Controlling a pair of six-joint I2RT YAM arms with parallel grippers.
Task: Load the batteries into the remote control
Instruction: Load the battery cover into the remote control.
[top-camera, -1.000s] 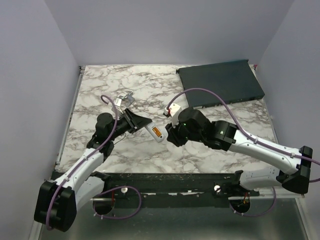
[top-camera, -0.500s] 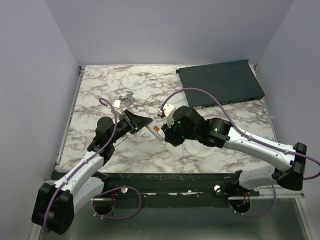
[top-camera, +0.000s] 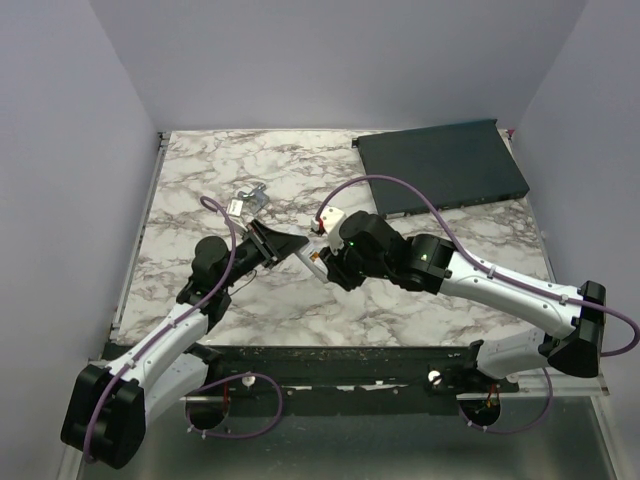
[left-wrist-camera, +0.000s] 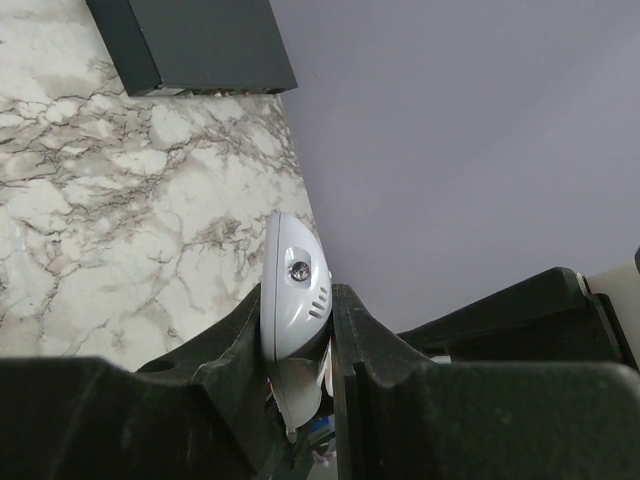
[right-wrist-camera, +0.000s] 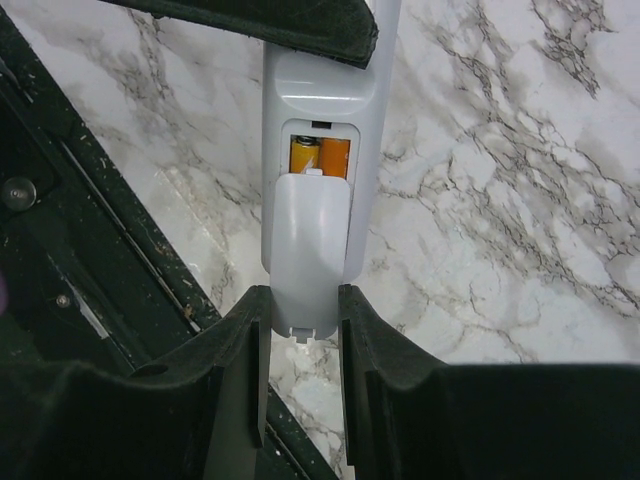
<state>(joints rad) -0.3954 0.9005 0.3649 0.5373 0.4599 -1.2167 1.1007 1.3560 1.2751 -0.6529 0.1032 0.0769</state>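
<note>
Remote control, slim white plastic, held endwise by left gripper, its battery cover held by right gripper, orange-copper cylindrical batteries seated: you probably next slide the half-open white plastic cover shut.

light: bright, even | shadows: soft | wrist-view foreground: blurred

On my feed the remote control reads as smooth pale plastic with a soft satin sheen, and its battery cover looks like the same stuff. The batteries show a shiny orange-copper skin that catches the light. The right claw and the left claw both look like matt black plastic, faintly grainy and dust-speckled. The bench is a marble-look top, white with grey veins, smooth with a low gloss. The dark box at the back looks flat and matt. The purple cable has a rubbery, slightly glossy jacket.
</note>
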